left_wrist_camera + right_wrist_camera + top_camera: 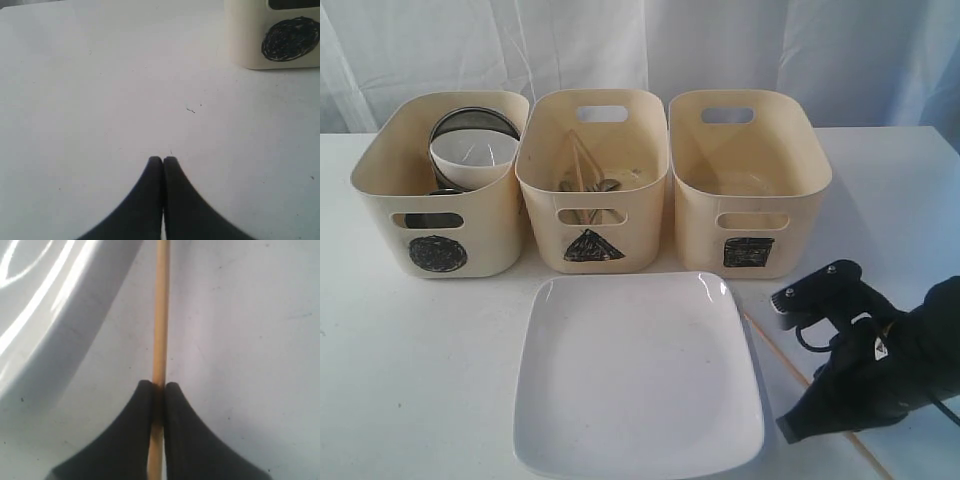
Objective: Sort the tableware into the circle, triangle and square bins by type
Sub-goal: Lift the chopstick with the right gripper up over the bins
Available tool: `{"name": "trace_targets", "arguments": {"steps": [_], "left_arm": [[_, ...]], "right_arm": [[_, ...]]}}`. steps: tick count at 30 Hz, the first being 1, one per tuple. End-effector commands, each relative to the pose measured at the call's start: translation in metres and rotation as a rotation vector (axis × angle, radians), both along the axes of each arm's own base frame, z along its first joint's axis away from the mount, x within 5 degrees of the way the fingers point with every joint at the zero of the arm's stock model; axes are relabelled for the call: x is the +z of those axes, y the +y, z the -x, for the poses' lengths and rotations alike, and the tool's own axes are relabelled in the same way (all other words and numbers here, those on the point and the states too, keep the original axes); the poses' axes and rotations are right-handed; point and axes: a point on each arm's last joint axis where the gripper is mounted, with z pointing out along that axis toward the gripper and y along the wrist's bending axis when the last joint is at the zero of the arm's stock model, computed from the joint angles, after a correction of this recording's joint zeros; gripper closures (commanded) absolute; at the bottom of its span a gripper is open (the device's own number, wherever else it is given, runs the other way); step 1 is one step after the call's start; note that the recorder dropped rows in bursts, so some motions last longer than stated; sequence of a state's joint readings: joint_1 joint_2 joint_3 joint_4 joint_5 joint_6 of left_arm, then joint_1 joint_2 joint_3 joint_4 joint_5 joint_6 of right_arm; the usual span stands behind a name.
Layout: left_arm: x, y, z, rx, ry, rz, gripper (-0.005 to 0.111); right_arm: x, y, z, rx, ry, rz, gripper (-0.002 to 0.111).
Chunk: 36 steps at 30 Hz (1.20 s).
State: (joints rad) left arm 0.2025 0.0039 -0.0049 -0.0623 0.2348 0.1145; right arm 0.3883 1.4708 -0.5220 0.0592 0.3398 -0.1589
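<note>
Step in hand: chopstick pickup.
- Right gripper (159,388): pinched tight on the chopstick (160,315), which is near the table's front right corner, just beside the plate (640,400). Possibly not yet lifted.
- Left gripper (162,161): closed, empty, near the circle bin (250,40).
- Next: lift it clear and carry it to the triangle bin (545,215).

Scribbled black circle (437,253), triangle (588,246), square (751,252) on three bins (542,178)

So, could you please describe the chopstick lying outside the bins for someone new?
Find the large square white plate in front of the three cream bins. Just off its right edge lies a thin wooden chopstick, pinched by the fingers of the right gripper. It is the only stick outside the bins.
</note>
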Motion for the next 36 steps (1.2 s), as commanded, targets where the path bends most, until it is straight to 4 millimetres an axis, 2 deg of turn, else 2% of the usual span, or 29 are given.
{"name": "trace_targets", "arguments": {"steps": [1,8,15,21,29,36], "left_arm": [[-0.001,-0.001,0.000,-0.005,-0.004,0.013,0.107],[-0.001,-0.001,0.000,-0.005,-0.004,0.013,0.107],[-0.001,-0.001,0.000,-0.005,-0.004,0.013,0.107],[-0.001,-0.001,0.000,-0.005,-0.004,0.013,0.107],[-0.001,-0.001,0.000,-0.005,-0.004,0.013,0.107],[-0.001,-0.001,0.000,-0.005,-0.004,0.013,0.107]], "right_arm": [[0.014,0.000,0.001,-0.018,-0.052,-0.025,0.108],[0.032,-0.002,0.004,-0.041,-0.123,-0.066,0.108],[0.074,-0.007,0.018,-0.070,-0.299,-0.167,0.108],[0.100,-0.008,0.024,-0.107,-0.434,-0.290,0.108],[0.148,0.002,0.006,-0.126,-0.641,-0.432,0.108],[0.174,0.029,-0.018,-0.071,-0.779,-0.508,0.108]]}}
